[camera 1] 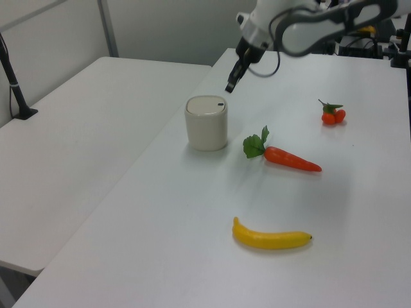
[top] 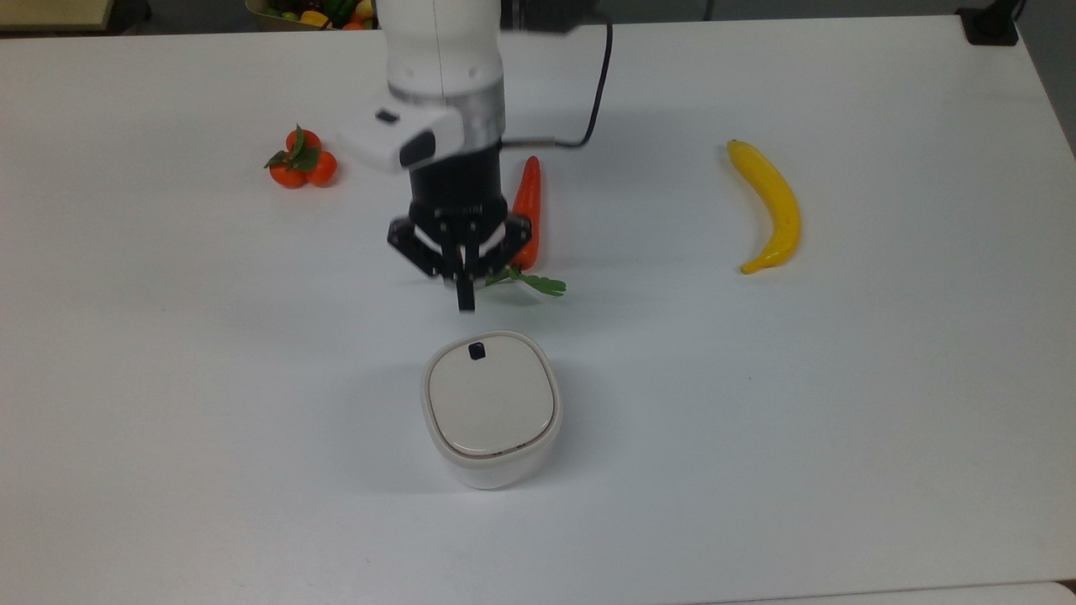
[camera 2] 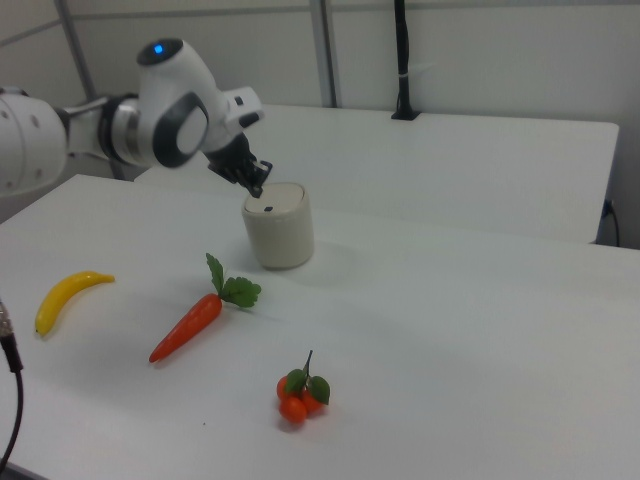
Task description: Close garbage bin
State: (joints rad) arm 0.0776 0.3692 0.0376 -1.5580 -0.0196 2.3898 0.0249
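Your gripper [top: 465, 304] has its fingers pressed together and holds nothing. It hangs in the air above the table [top: 841, 378], near the bin [top: 492, 412] but not touching it. The bin sits in the middle of the table, and its lid [top: 491, 395] lies flat, so closing looks done. You have little left to do.

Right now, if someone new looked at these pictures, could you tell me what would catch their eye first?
Probably the white robot arm reaching over the table, its black hand shut and hanging just clear of the garbage bin, whose beige lid lies flat with a small dark button at its rim. Next come the bright spots of colour: the banana at the top view's right, the carrot behind the hand, and the tomatoes at the top view's left.
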